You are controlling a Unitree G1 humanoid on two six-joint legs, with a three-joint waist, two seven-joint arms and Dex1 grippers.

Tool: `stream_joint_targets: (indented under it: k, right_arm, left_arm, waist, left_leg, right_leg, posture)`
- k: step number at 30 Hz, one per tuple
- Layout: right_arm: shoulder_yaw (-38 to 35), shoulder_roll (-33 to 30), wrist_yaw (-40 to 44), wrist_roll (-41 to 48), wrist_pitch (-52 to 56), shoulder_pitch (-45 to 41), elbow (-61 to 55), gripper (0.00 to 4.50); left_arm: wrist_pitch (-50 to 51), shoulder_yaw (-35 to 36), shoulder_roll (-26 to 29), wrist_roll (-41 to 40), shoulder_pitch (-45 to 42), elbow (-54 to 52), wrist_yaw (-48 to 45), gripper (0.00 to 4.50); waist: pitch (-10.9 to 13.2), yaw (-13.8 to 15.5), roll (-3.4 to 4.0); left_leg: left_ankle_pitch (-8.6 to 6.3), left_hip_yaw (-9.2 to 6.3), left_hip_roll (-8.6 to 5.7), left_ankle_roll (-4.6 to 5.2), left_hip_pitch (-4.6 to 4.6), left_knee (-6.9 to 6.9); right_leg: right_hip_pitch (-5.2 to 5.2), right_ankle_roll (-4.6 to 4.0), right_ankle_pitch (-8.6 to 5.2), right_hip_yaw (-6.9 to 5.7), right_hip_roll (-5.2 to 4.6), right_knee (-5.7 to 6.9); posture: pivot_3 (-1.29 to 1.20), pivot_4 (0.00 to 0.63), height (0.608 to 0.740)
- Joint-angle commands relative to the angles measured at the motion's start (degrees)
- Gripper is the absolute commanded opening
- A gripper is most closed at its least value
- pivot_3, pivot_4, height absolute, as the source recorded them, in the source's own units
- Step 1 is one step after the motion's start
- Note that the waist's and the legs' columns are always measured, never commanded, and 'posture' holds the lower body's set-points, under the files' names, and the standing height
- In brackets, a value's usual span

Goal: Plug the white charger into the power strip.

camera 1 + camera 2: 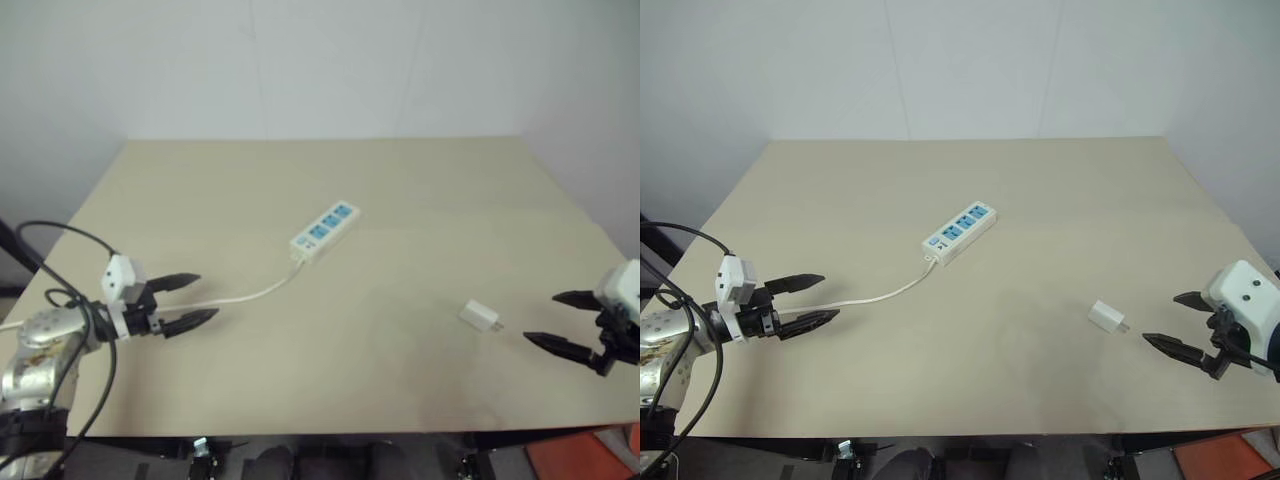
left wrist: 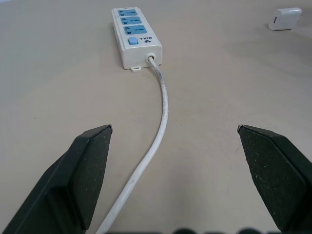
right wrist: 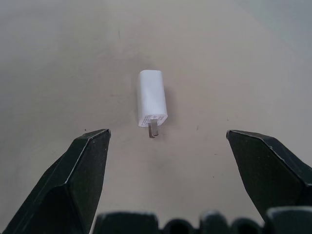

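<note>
Small white boxy plastic charger (image 3: 152,99), metal prongs facing the right gripper (image 1: 1178,326), is lying on the beige table (image 1: 420,180), apart from the long white power strip (image 1: 325,231). Judged light, rigid and smooth, it is best being gripped across its flat sides. Both jaws, including the left gripper (image 1: 190,300), are being held wide and empty.

Beige table with a power strip and a charger

The plain beige table (image 1: 420,190) carries a white power strip (image 1: 325,231) near its middle, lying at a slant (three blue sockets up), its thin white cord (image 1: 255,294) curving off toward the robot's left. A small white charger (image 1: 479,317) lies on its side well apart, toward the right, prongs pointing toward the table's right edge.
</note>
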Motion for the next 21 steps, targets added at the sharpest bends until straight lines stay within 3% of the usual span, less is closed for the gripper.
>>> stream_joint_targets:
  k: [1,16,21]
  right_arm:
    - [0.0,0.5,-3.8,-1.2,-1.0,-2.4,0.8,4.50]
    - [0.5,0.2,-4.7,-2.1,-0.9,-2.7,1.2,4.50]
    - [2.0,0.2,-5.3,-1.9,-0.8,-3.8,0.4,4.50]
  left_arm:
    - [-1.4,1.5,0.7,0.2,-1.6,-1.0,1.8,4.49]
    - [-3.2,0.2,1.0,1.3,-3.9,2.5,0.7,4.49]
    - [-6.7,-1.6,-2.1,4.1,-7.4,5.8,4.1,4.49]
  waist:
    - [0.0,0.0,-0.01]
    - [0.0,0.1,-0.04]
    - [0.0,0.2,-0.05]
  left_leg:
    - [0.00,0.00,0.00,0.00,0.00,0.00]
    - [-0.01,0.00,-0.01,0.02,-0.03,-0.03]
    - [-0.01,0.00,-0.02,0.02,-0.03,-0.02]
  right_leg:
    - [0.00,0.00,0.00,0.00,0.00,0.00]
    - [0.01,-0.01,0.01,-0.01,0.01,-0.13]
    - [0.02,-0.01,0.01,-0.01,0.00,-0.15]
  posture:
    - [0.00,0.150,0.740]
    - [0.00,0.150,0.740]
    - [0.00,0.150,0.740]
